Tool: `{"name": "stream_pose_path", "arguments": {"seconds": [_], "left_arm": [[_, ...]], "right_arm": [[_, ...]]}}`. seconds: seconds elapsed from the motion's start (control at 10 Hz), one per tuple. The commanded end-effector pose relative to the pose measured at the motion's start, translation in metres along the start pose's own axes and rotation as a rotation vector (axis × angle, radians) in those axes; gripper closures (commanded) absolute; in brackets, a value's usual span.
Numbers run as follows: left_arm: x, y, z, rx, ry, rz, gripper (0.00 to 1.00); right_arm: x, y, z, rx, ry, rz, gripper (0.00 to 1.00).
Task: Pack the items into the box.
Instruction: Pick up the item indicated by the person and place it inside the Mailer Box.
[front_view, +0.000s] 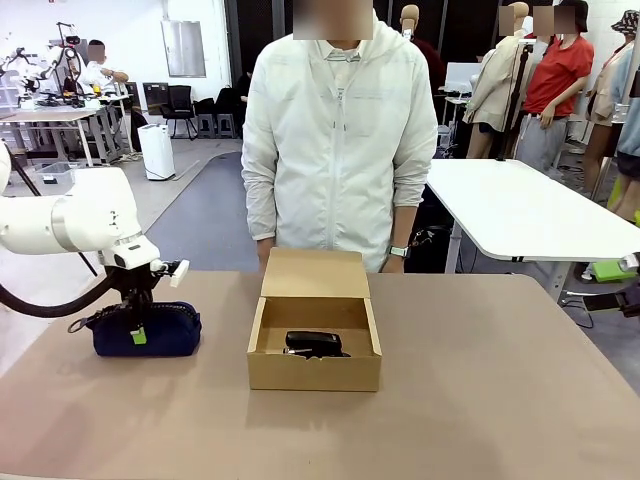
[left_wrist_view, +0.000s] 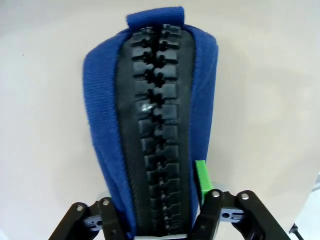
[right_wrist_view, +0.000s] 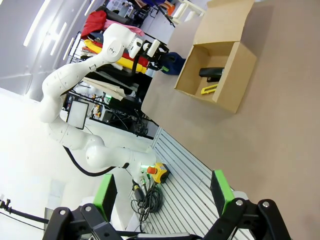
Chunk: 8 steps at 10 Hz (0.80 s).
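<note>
**boxfan:** so where's everything sitting?

**deskwatcher:** The navy pouch (front_view: 160, 335) is standing upright on the tabletop (front_view: 500, 400), well off to the robot's left of the box (front_view: 314, 376). The left fingers (front_view: 137, 324) come straight down onto the middle of it, one on each side. In the left wrist view the chunky black zipper (left_wrist_view: 157, 130) runs right up the centre, with the blue pull loop (left_wrist_view: 154, 15) at the far end. One green pad (left_wrist_view: 201, 179) is touching the fabric at the side.

**boxfan:** is it actually squeezing though?

**deskwatcher:** Honestly can't tell. The fingers straddle the pouch and that one pad is on it, but the other pad is hidden behind the bulge of the fabric. The pouch's underside is on the tabletop either way.

**boxfan:** and the box?

**deskwatcher:** It's in the middle of the tabletop with its lid flap (front_view: 313, 272) standing up at the far side. The black stapler (front_view: 313, 343) is lying inside on the bottom. A person in a white jacket (front_view: 340, 140) stands just behind the box.

**boxfan:** right arm?

**deskwatcher:** The right fingers (right_wrist_view: 219, 190) are spread wide with nothing between them, hanging well away from the box.
</note>
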<state>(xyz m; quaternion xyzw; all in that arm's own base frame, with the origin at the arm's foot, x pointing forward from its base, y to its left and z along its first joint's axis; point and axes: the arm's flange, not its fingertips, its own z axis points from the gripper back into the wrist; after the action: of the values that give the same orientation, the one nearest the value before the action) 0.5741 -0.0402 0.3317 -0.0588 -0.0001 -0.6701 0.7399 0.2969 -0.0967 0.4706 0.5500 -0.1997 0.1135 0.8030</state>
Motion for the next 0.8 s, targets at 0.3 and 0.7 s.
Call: {"name": "stream_pose_path", "arguments": {"seconds": [0.3,0.7], "left_arm": [[-0.006,-0.004,0.01,-0.022,-0.037,0.012,1.0],[-0.005,-0.008,0.025,-0.003,-0.036,0.009,1.0]], "right_arm": [[0.001,0.004,0.002,0.004,0.005,-0.014,0.0],[0.001,0.004,0.002,0.004,0.005,-0.014,0.0]]}}
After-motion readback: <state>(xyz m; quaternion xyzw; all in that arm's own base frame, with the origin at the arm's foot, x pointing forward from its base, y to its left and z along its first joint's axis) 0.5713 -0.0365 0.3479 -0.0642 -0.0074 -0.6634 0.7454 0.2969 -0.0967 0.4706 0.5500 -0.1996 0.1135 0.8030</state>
